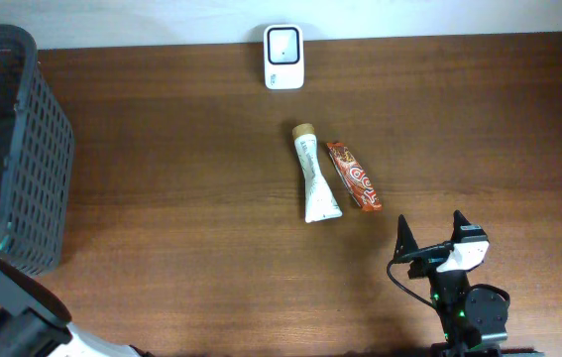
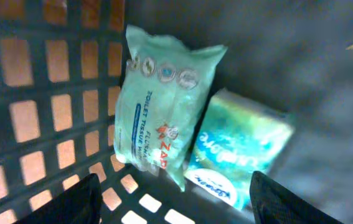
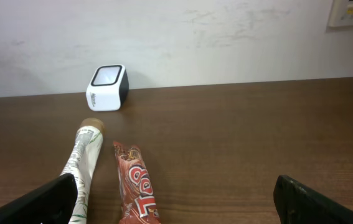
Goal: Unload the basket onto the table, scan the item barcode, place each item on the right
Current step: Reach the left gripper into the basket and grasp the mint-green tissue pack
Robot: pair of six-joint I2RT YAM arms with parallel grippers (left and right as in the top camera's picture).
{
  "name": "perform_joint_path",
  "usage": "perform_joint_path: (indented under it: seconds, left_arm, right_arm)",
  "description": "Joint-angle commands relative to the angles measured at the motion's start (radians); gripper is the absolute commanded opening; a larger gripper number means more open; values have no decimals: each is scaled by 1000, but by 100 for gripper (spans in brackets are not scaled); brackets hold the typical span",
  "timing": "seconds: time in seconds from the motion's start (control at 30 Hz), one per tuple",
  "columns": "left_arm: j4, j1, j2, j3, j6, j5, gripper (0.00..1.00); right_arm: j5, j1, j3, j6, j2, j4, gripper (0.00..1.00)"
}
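Overhead cam: table [image 1: 479, 119] w/ basket [image 1: 38, 149] filling the left edge of frame. L arm sits at lower left beside it; its fingers can't be seen from above.

Left wrist cam looks down into the basket. Tissue pack [image 2: 160, 106] lies centre-left of frame by the mesh wall, long axis running top-to-bottom w/ a slight lean. Second pack [image 2: 238, 152] lies against its right side, one edge overlapped by it. L gripper [image 2: 176, 193] hangs over both, fingers spread wide at the bottom corners of frame, nothing btw them. Finger line runs left-right, i.e. across the tissue pack's short side. That suits a pinch, I'd judge, provided it shifts a bit to frame left before dropping.

Back to overhead: tube [image 1: 315, 180] & snack bar [image 1: 353, 176] lie side by side mid-frame, very close, long axes roughly up-down. The tube's cap end points toward the scanner [image 1: 283, 57] at top centre. R gripper [image 1: 430, 223] sits lower right of centre, jaws at full width & empty, aimed up-frame; tube & snack bar lie up-left of it.

Which item is meant can't be told for sure. L gripper is the one poised, so tissue pack is prob. next. Scanner is well apart from the basket, at top centre of frame, so that carry is long. R arm is nearer the scanner, tube & snack bar.
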Motion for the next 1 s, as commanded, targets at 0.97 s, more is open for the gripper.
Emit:
perform_joint_path:
  seconds: [0.97]
  left_arm:
    - [142, 95, 135, -11, -50, 116, 63]
  right_arm:
    - [-12, -7, -5, 4, -3, -4, 99]
